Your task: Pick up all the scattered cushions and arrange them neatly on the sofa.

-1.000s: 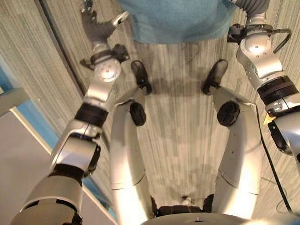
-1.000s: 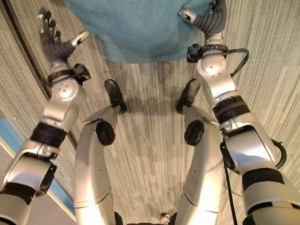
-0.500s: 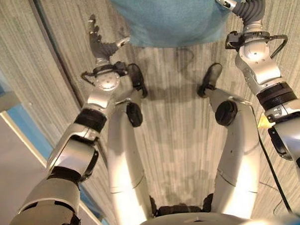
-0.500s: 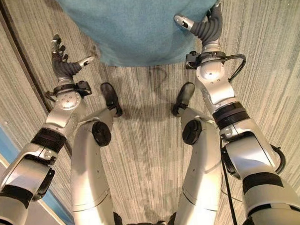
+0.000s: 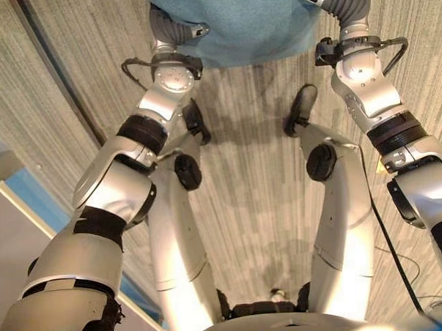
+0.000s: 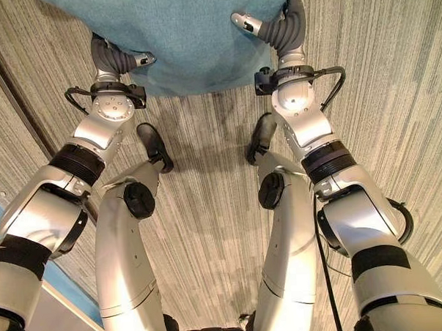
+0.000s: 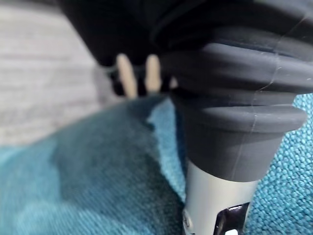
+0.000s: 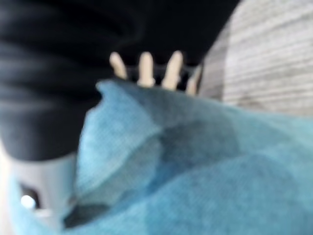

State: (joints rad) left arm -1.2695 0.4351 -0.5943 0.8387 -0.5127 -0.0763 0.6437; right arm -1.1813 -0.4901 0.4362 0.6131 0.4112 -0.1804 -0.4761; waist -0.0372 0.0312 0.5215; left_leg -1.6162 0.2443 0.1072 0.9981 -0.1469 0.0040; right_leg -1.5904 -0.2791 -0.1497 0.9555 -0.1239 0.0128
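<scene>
A large teal cushion [image 5: 251, 25] lies on the carpet in front of me, at the far edge of both eye views. My left hand [image 5: 172, 28] is at its left near corner, thumb on top and fingers slid under the edge. In the left wrist view the thumb [image 7: 215, 196] presses on the teal cloth [image 7: 73, 196]. My right hand [image 6: 277, 31] is open around the right near corner the same way. In the right wrist view a fold of the cushion [image 8: 195, 171] sits between its thumb and its fingers [image 8: 145, 68].
Grey striped carpet [image 6: 394, 92] lies all around. A dark strip [image 5: 55, 70] runs diagonally across the floor on my left. Beyond it, at the lower left, are a blue band [image 5: 24, 189] and a pale surface.
My left hand has swung in from the open floor on the left and reached the cushion's left corner. The right hand has stayed on the right corner.
</scene>
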